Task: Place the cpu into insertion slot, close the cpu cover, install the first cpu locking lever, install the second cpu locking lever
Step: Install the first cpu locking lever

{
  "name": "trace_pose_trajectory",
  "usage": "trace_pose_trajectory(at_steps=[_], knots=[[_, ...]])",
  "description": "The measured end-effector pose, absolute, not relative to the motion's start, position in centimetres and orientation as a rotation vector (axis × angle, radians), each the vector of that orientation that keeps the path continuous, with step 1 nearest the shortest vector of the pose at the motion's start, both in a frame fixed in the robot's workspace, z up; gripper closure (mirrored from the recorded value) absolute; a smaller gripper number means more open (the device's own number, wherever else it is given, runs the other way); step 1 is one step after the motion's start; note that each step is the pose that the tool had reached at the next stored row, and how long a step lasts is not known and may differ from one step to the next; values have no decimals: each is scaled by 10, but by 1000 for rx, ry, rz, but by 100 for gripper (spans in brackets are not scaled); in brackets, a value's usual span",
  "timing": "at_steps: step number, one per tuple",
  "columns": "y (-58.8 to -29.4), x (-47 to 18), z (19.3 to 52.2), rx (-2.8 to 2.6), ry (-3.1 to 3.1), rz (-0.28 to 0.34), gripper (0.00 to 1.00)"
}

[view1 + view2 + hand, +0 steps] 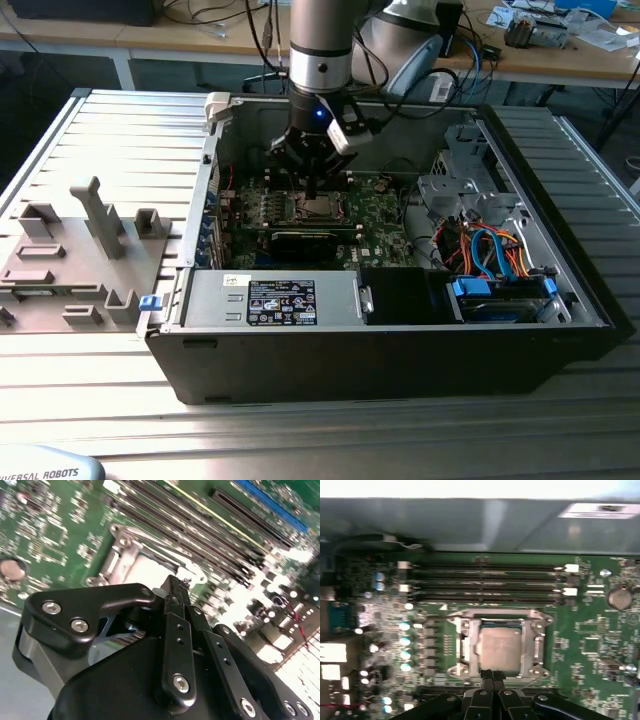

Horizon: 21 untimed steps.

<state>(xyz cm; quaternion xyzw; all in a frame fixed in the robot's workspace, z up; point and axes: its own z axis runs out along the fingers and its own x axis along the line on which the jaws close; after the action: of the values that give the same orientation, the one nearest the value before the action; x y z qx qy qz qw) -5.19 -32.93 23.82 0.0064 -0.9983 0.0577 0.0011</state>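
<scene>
In the first wrist view the cpu (pixel 500 647) lies flat in the insertion slot, its dull silver top showing. The cpu cover (pixel 538 645), a silver frame, lies down around the chip. The slot's metal rim (pixel 454 669) shows at a corner. My gripper (pixel 493 674) hangs just above the socket's edge, fingers pressed together with nothing between them. In the second wrist view my gripper (pixel 176 582) points at the silver socket frame (pixel 120 560). From the exterior view my gripper (pixel 313 190) reaches down into the open case right over the cpu (pixel 320 209).
Long black memory slots (pixel 485 582) run beside the socket. The black case wall (pixel 380 350) rings the motherboard. A power supply (pixel 280 300) and a drive bay with blue and orange cables (pixel 490 250) sit inside. A grey fixture (pixel 90 240) stands at the exterior view's left.
</scene>
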Motion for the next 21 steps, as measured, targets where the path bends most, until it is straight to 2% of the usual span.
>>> trace_pose_trajectory(at_steps=[10, 21], knots=[[-326, -95, 238, 20, -3136, 160, 89], [-288, -109, 238, 20, -3137, 156, 89]])
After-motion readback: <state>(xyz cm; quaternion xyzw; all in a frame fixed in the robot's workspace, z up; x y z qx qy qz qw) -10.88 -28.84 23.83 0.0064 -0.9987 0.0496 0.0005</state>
